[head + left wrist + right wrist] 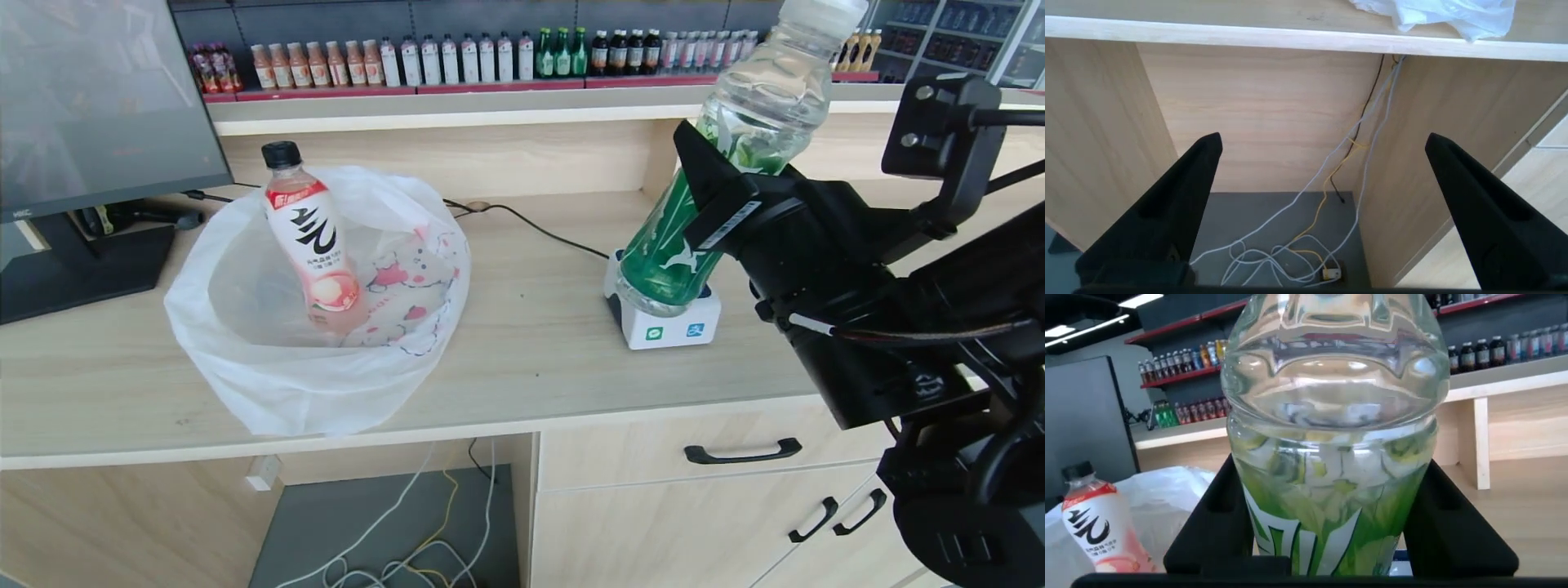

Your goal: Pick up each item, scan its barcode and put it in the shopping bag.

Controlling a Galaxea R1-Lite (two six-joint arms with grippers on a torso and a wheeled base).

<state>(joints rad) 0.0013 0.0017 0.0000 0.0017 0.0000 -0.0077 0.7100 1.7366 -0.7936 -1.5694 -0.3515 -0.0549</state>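
My right gripper (722, 184) is shut on a clear bottle with a green label (718, 188), holding it tilted with its base just over the small white barcode scanner (665, 322) on the counter. In the right wrist view the green-label bottle (1335, 457) sits between my black fingers (1221, 506). A pink-label bottle with a black cap (310, 237) stands inside the open white shopping bag (318, 359) at the counter's left; the pink bottle (1098, 535) also shows in the right wrist view. My left gripper (1323, 204) hangs open in front of the counter edge, holding nothing.
A monitor (98, 98) on a black stand occupies the far left of the wooden counter (539, 343). A black cable (522, 220) runs to the scanner. Shelves of bottles (490, 57) line the back wall. Drawers with black handles (743, 453) and loose wires (1315, 212) lie beneath.
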